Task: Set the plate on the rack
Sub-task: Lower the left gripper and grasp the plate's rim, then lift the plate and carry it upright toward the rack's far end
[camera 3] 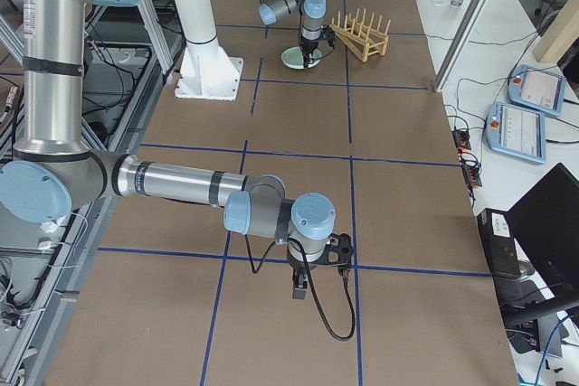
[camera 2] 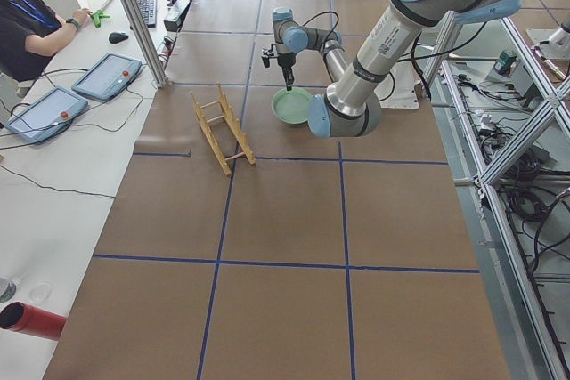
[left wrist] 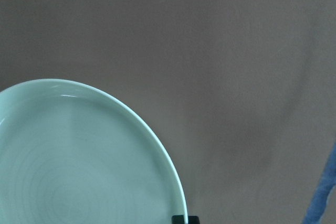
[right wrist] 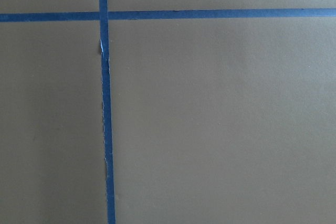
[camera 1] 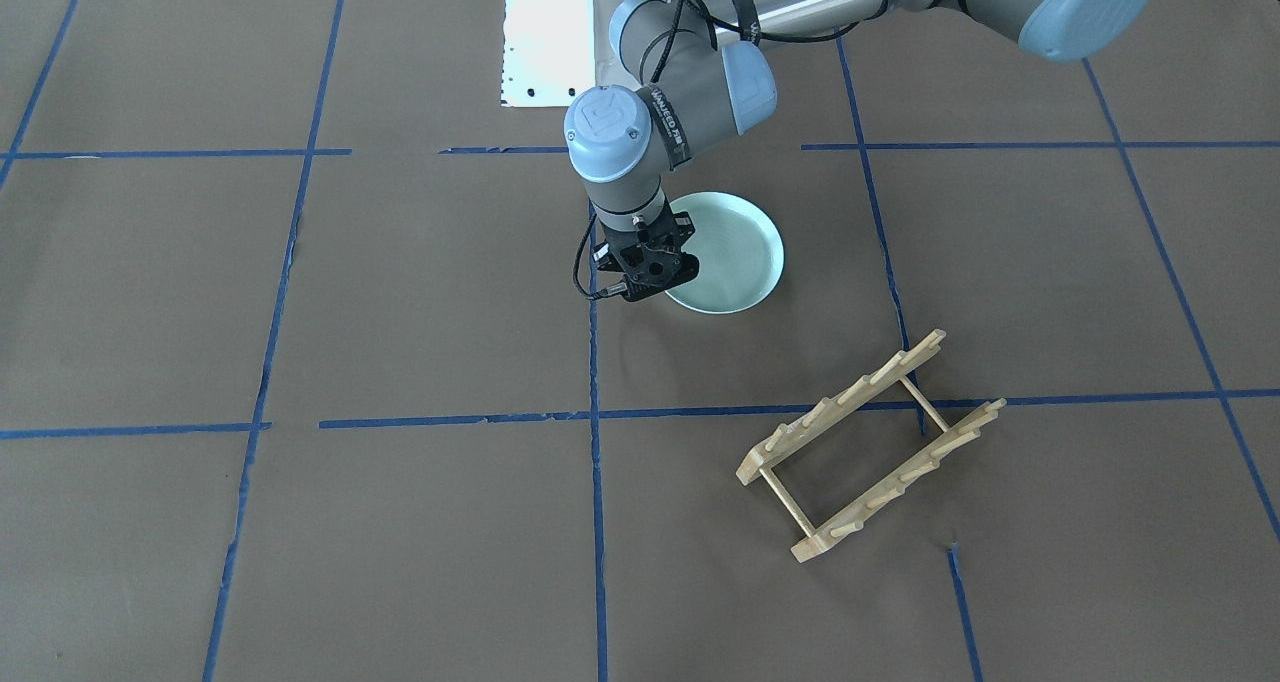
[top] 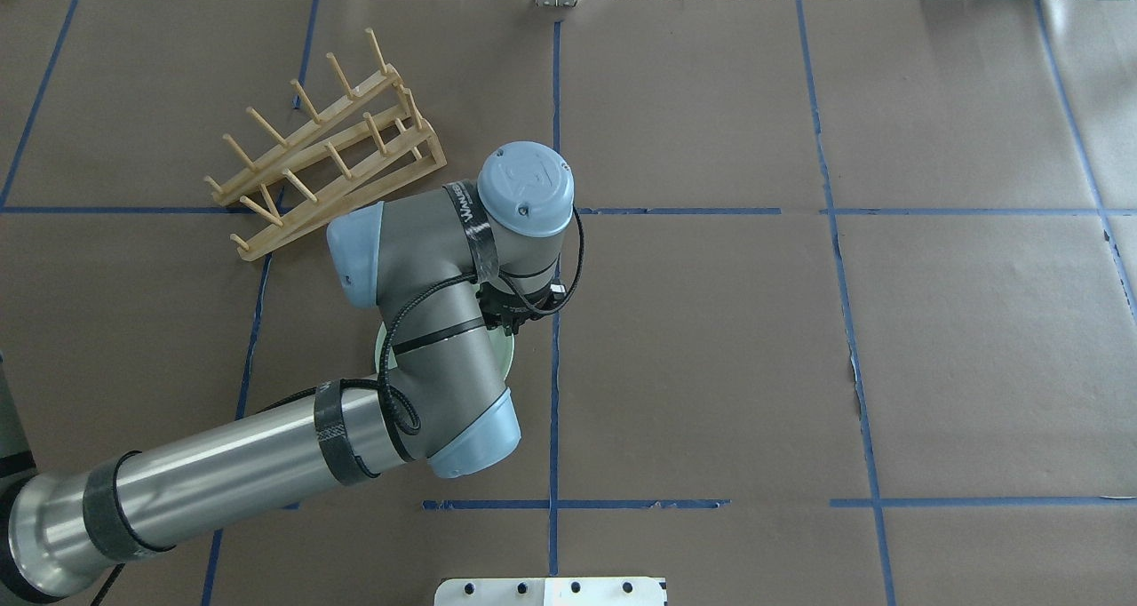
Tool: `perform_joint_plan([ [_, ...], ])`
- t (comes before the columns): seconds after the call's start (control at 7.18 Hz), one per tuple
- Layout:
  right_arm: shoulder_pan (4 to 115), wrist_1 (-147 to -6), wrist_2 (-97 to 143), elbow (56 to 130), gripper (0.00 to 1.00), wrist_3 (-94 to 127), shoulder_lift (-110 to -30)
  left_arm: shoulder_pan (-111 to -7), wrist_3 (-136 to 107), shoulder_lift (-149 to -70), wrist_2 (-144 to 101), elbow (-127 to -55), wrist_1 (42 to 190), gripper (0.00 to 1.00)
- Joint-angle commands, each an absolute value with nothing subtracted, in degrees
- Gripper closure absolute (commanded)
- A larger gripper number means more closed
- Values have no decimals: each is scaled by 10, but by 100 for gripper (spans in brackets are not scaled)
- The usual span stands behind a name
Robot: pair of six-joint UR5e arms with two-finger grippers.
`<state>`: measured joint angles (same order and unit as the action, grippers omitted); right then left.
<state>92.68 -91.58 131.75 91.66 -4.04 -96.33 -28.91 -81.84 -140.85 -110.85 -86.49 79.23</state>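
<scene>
Your left gripper [camera 1: 648, 284] low over plate [camera 1: 740, 252] rim, plate just off table [camera 1: 400, 312], grip closed on the rim, rack [camera 1: 843, 400] well apart.

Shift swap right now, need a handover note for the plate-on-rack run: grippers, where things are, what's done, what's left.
Left gripper: low at the rim of the plate, on the side away from the rack. It has closed on the rim.
Right gripper: hangs over bare table, far from both things. Its state is not readable.
Plate: in the left gripper, just off the table, apart from the rack.
Rack: upright on the table, with nothing in it.
Done: left arm is in place at the plate.
Left: keep lifting the plate, carry it over and slot it into the rack.
</scene>
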Motion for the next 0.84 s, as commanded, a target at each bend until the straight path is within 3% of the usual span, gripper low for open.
perform_joint_plan([
  [0.0, 926, -916, 1317, 917, 0, -40, -963, -335, -817, -1410, -1166, -971, 799, 100],
  [0.14, 926, -916, 1317, 917, 0, -40, -963, -369, -818, -1411, -1183, -1006, 855, 100],
  [0.7, 927, -916, 1317, 917, 0, -40, -963, -525, -917, -1351, -1264, -1000, 1244, 100],
])
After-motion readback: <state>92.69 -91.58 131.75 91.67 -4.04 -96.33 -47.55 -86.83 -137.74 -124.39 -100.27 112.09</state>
